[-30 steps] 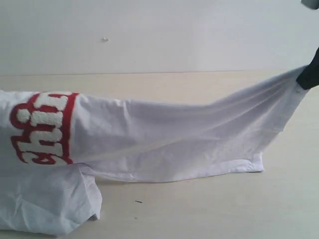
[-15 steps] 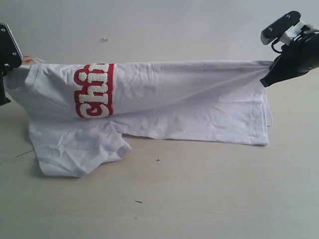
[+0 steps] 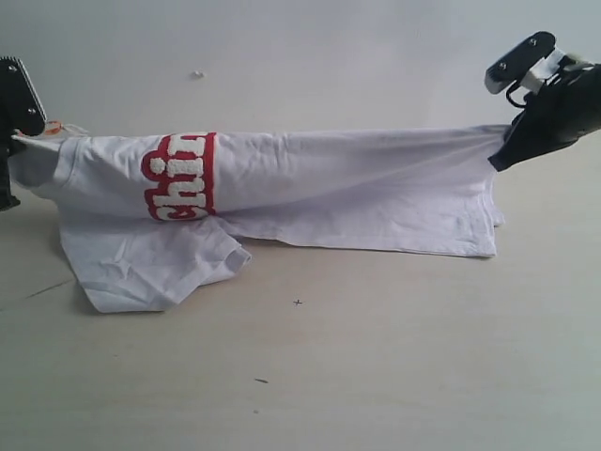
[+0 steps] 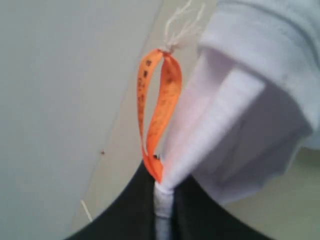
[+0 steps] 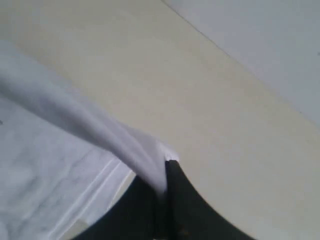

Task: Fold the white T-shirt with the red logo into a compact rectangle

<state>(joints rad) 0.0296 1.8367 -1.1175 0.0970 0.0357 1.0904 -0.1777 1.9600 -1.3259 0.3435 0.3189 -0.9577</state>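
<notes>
Left fingers clamped on the collar of the white T-shirt, orange neck tag beside them. Right fingers pinched shut on its hem corner. Upper edge taut between them; sleeve and lower edge rest on the tabletop. Red logo sits toward the collar end. Bare tabletop along the shirt's near edge.

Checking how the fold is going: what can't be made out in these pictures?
- Red logo: exterior view, later letters wrap out of sight round the T-shirt fold.
- Left end effector: exterior view, cut off by the picture's edge.
- Orange tag: left wrist view, print too blurred to read.
</notes>
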